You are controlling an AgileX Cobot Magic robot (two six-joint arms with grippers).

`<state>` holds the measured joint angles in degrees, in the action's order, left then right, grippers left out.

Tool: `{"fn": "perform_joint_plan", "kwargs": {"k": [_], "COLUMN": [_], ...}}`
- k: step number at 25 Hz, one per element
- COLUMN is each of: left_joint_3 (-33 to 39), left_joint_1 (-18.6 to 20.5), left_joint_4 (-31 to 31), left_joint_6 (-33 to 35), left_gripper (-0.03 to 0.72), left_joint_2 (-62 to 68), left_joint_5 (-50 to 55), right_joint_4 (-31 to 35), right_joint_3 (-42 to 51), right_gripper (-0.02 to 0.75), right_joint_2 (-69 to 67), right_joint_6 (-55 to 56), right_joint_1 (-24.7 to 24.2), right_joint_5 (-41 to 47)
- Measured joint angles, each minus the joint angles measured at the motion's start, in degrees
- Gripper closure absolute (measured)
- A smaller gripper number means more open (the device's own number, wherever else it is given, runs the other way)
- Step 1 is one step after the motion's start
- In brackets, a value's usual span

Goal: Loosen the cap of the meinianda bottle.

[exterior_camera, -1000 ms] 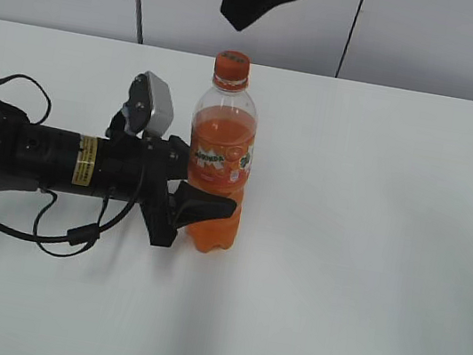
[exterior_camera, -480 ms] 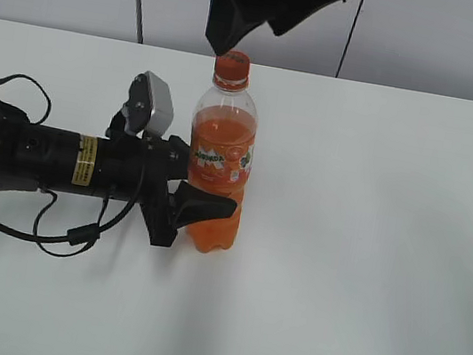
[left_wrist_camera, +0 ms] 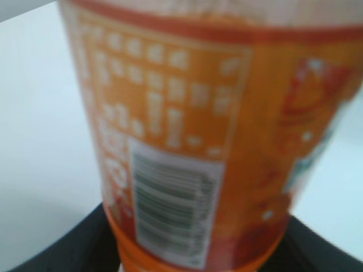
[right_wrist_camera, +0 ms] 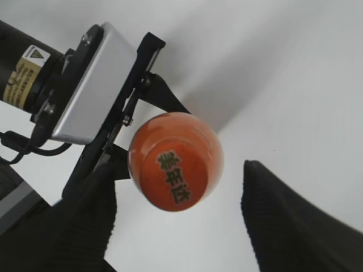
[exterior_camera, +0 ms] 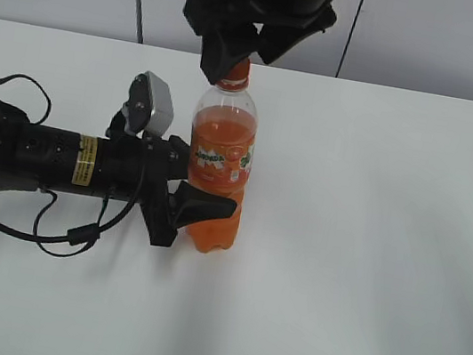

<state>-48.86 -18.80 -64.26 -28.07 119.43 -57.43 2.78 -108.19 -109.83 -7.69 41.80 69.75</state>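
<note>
A: Meinianda bottle (exterior_camera: 218,166) stands upright mid-bench (exterior_camera: 369,253), clamped at its lower body by the left tool (exterior_camera: 201,203). Right tool (right_wrist_camera: 178,218) is released, fingers straddling the cap (right_wrist_camera: 176,161) without contact.

B: How best to do the loosening?

A: Judgement: no centering needed. In the right wrist view the cap sits about midway between the pads. Lower onto the ribbed sides, clench, then twist while the left tool grips hard (bottle may spin otherwise).

B: Legible text?

A: Dark characters on the cap top; a barcode (left_wrist_camera: 170,209) on the label. Label lettering is too blurred to read.
</note>
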Motion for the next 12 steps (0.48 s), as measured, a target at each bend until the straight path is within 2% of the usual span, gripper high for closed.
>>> {"fn": "perform_joint_plan", "kwargs": {"k": [6, 12], "left_joint_3": [0.00, 0.00], "left_joint_1": [0.00, 0.00], "left_joint_4": [0.00, 0.00], "left_joint_6": [0.00, 0.00], "left_gripper": [0.295, 0.295], "left_joint_2": [0.00, 0.00], "left_joint_5": [0.00, 0.00], "right_joint_4": [0.00, 0.00], "right_joint_3": [0.00, 0.00], "right_gripper": [0.293, 0.417], "right_joint_2": [-0.71, -1.06], "right_joint_6": [0.00, -0.39], "right_joint_1": [0.00, 0.00], "right_joint_5": [0.00, 0.00]}}
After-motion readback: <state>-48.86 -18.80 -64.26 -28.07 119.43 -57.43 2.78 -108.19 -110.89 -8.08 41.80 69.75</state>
